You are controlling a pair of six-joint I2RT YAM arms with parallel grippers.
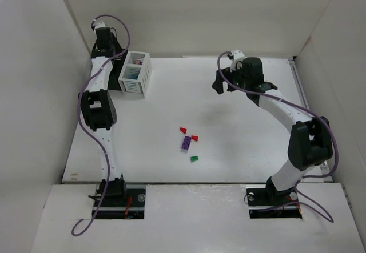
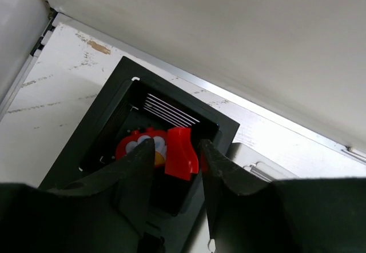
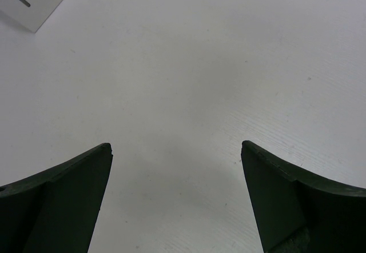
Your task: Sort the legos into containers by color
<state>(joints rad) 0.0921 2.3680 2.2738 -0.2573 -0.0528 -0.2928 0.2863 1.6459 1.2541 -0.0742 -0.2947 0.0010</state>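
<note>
Left gripper [image 2: 176,145] suspends a red lego [image 2: 182,153] between its fingers over the black container [image 2: 98,126], which already holds red pieces. Whether it is clasped or freed is unclear. Right gripper [image 3: 176,146] is spread, empty.

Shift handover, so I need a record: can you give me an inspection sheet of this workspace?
Surface: white table, scuffed at its far left corner.
Job's things: black bin holds red pieces; white bin holds teal and pink; two red legos, one purple lego, one green lego loose mid-table.
Clutter: nothing seen.
Tools: left tool over black bin, red brick between its fingers, grip unclear; right tool open over bare table.
Cables: purple cables looped along both arms.
Surroundings: white walls on three sides.
</note>
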